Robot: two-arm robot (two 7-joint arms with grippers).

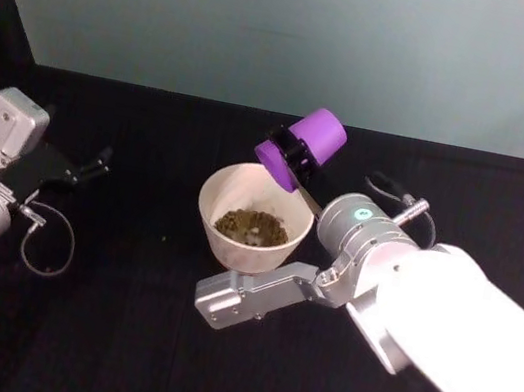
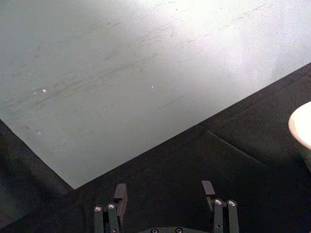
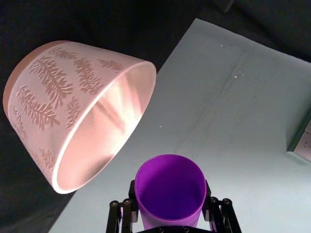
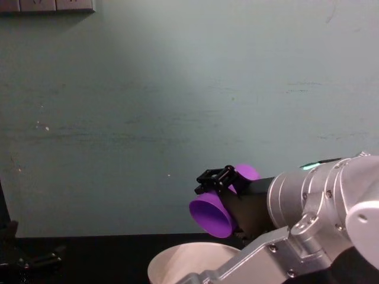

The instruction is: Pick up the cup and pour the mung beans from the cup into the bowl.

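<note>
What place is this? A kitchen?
Likely a robot lab, not a kitchen: black-covered table, bare pale wall, the right gripper tipping the cup over the bowl, the left gripper idle at the table's left.

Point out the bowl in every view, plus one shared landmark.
Head view: bowl at centre, under the tilted cup.
Left wrist view: a slice of bowl rim at the frame edge.
Right wrist view: bowl looms beside the held cup.
Chest view: bowl at bottom edge, centre.
Shared landmark: the grey-green wall.
</note>
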